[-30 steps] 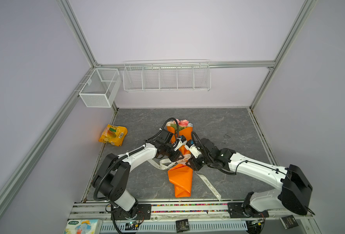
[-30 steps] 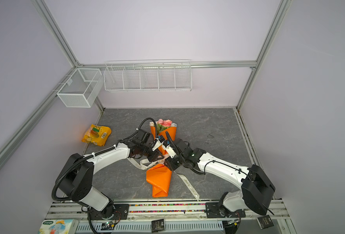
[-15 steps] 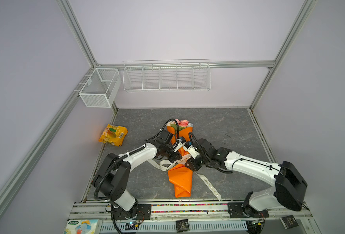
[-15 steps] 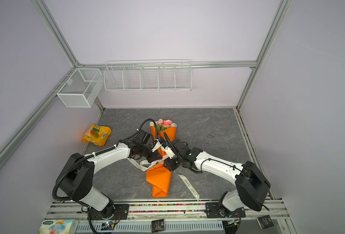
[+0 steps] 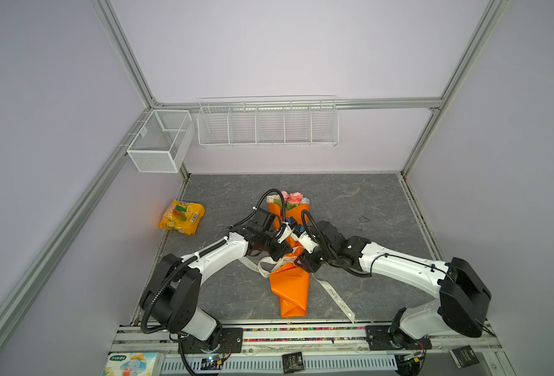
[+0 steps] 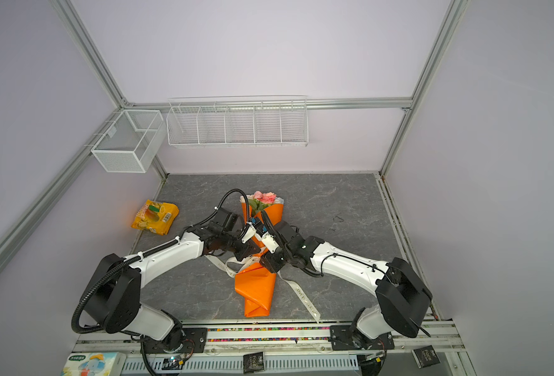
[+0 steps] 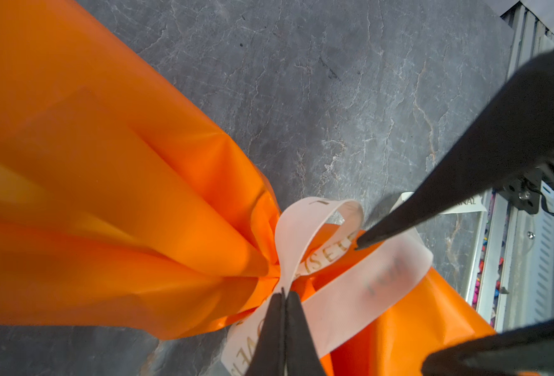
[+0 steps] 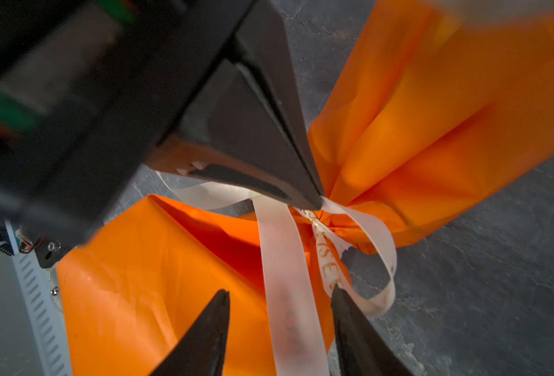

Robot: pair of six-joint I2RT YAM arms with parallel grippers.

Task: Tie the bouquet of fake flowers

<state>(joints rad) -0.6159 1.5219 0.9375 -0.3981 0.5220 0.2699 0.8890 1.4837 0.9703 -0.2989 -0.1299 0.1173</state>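
Left gripper point(image 7: 284, 294): fingers pressed together, tips pinching the cream ribbon point(image 7: 350, 293) right where it crosses the cinched waist of the bouquet point(image 7: 122, 195). The right wrist view shows the same closed tip point(image 8: 316, 201) down on the ribbon crossing.

Right gripper point(image 8: 280, 292): jaws apart, nothing clamped. One fingertip point(image 8: 336, 291) touches the printed ribbon loop. The flat ribbon tail point(image 8: 285, 276) runs through the gap between the two fingers. In the left wrist view that fingertip point(image 7: 358, 244) pokes at the mouth of the loop.

In both top views the two grippers meet tip to tip over the narrow middle of the bouquet, left gripper point(image 5: 287, 256) coming in from the left and right gripper point(image 5: 298, 259) from the right.

The bouquet lies flat on the grey table point(image 5: 350, 201), near its centre. The pink and cream flower heads point(image 5: 293, 197) point toward the back wall. The folded end of the orange paper point(image 5: 290, 286) points toward the front rail. The grippers sit between these two ends, at the pinch point.

Ribbon: loose turns lie just left of the waist point(image 5: 262, 265). One long tail point(image 5: 334, 294) trails toward the front right, flat on the table.

Yellow snack bag point(image 5: 181, 217): well apart, at the table's left edge.
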